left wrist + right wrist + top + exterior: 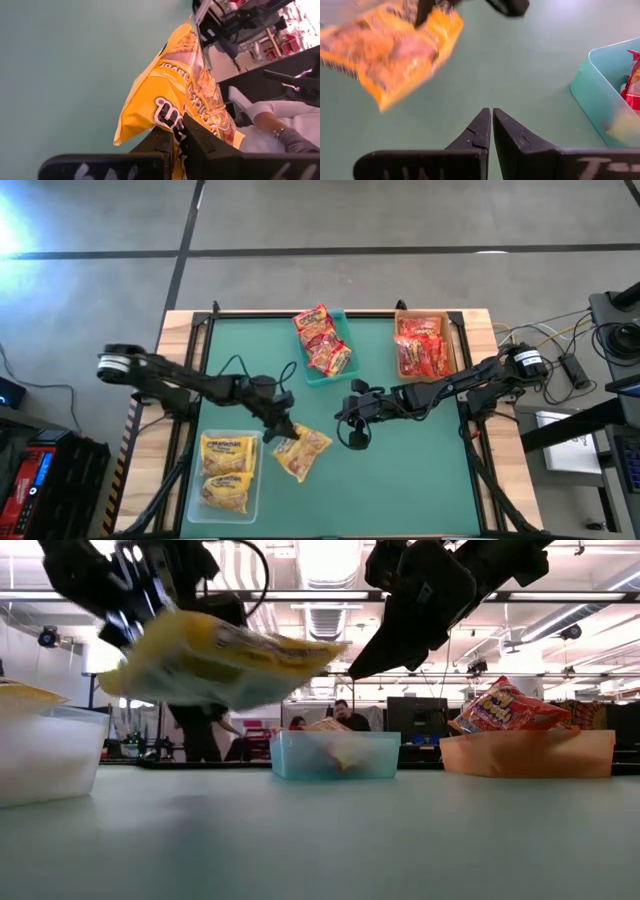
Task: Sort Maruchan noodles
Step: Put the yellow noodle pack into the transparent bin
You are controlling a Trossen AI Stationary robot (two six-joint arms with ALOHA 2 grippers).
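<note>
The left gripper (283,431) pinches a yellow packet (303,451) by one edge, lifted just beside the clear bin (226,510). That thin hold might slip mid-swing. Beyond, the right gripper (356,435) hovers clenched, empty.

We see the left arm reaching in from nine o'clock, its elbow bent, its gripper (283,430) low near table centre with the fingers (161,142) pinched tight on a yellow packet (302,451). The right arm comes in from three o'clock, stretched nearly straight; its gripper (352,432) hangs just beside the left one, fingers (479,131) pressed together, holding nothing.
</note>
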